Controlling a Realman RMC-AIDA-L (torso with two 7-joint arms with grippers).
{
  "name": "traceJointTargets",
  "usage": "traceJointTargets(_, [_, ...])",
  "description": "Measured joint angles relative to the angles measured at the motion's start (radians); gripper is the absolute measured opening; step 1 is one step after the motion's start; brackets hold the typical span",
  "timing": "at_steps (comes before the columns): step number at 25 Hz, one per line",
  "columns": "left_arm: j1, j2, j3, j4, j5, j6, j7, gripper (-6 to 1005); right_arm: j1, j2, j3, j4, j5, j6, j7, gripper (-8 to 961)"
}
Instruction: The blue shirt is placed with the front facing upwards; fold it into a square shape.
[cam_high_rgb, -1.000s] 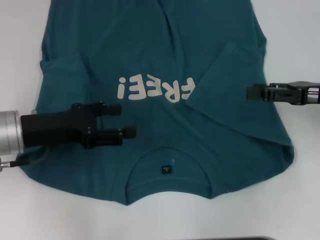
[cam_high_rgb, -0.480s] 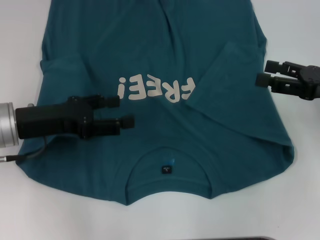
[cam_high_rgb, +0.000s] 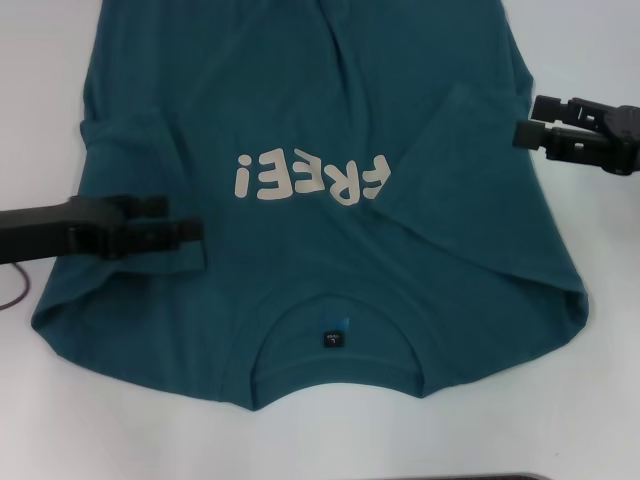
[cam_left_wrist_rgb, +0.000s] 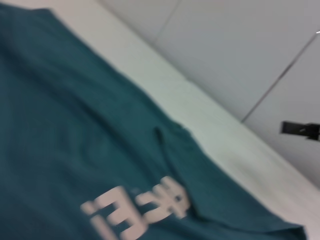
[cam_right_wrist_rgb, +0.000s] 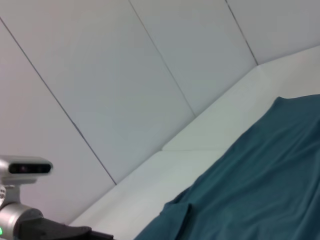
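Now, at nine o'clock in the head view, the left gripper (cam_high_rgb: 190, 232) reaches in low over the shoulder area of the shirt, its two black fingers (cam_high_rgb: 150, 205) spread wide apart with nothing held.

Spread flat across the white bench (cam_high_rgb: 40, 60), the large dark teal-blue cotton T-shirt (cam_high_rgb: 320, 130) fills the middle of the scene, front up. Its white "FREE!" lettering (cam_high_rgb: 310, 180) sits at the centre and reads upside down from the robot's side. The round collar with its small dark label (cam_high_rgb: 331, 339) lies at six o'clock, nearest the robot, and the body runs away toward twelve o'clock. The sleeve at nine o'clock appears tucked inward over the body, and a long diagonal crease crosses the cloth toward three o'clock.

The fabric looks thin, light and limp. It should drape and drag rather than hold a shape, so a fold probably needs pinches at edges or corners, shoulder seam and hem, lifted together to keep the fold line straight.

At two o'clock, the right gripper (cam_high_rgb: 528, 120) hovers just off the shirt's edge over bare bench, its black fingers (cam_high_rgb: 545, 104) spread apart and empty.
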Motion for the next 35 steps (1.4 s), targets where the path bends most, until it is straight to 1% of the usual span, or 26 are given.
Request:
traceJointTargets(2, [0.007, 0.020, -0.001, -0.002, 0.010, 0.000, -0.027, 877, 0.009, 0.000, 0.000, 0.000, 0.000, 0.002, 0.020, 944])
traceJointTargets(3, [0.016, 0.044, -0.002, -0.002, 0.012, 0.001, -0.057, 876, 0.014, 0.001, 0.000, 0.000, 0.000, 0.003, 0.028, 944])
traceJointTargets(4, [0.016, 0.044, -0.002, -0.002, 0.012, 0.001, -0.057, 875, 0.019, 0.003, 0.000, 0.000, 0.000, 0.004, 0.038, 944])
traceJointTargets(6, [0.025, 0.070, -0.002, -0.002, 0.013, 0.006, -0.094, 875, 0.026, 0.006, 0.000, 0.000, 0.000, 0.005, 0.053, 944])
traceJointTargets(11, [0.043, 0.125, -0.002, 0.003, 0.025, 0.029, -0.170, 874, 0.041, 0.010, 0.000, 0.000, 0.000, 0.006, 0.071, 945])
traceJointTargets(13, [0.052, 0.140, -0.002, 0.007, 0.027, 0.038, -0.191, 874, 0.044, 0.010, 0.001, 0.000, 0.000, 0.007, 0.071, 945])
traceJointTargets(15, [0.060, 0.150, -0.003, 0.007, 0.036, 0.041, -0.214, 874, 0.045, 0.010, 0.002, 0.000, 0.000, 0.007, 0.072, 945])
traceJointTargets(18, [0.072, 0.157, -0.006, 0.005, 0.058, 0.042, -0.248, 874, 0.046, 0.007, 0.002, 0.000, 0.000, 0.005, 0.072, 944])
traceJointTargets(24, [0.077, 0.162, -0.032, 0.005, 0.119, 0.042, -0.286, 874, 0.048, -0.001, 0.003, 0.000, 0.000, 0.006, 0.081, 944])
traceJointTargets(35, [0.069, 0.158, -0.041, 0.005, 0.194, 0.018, -0.318, 875, 0.049, -0.011, 0.005, 0.000, 0.000, 0.009, 0.081, 945])
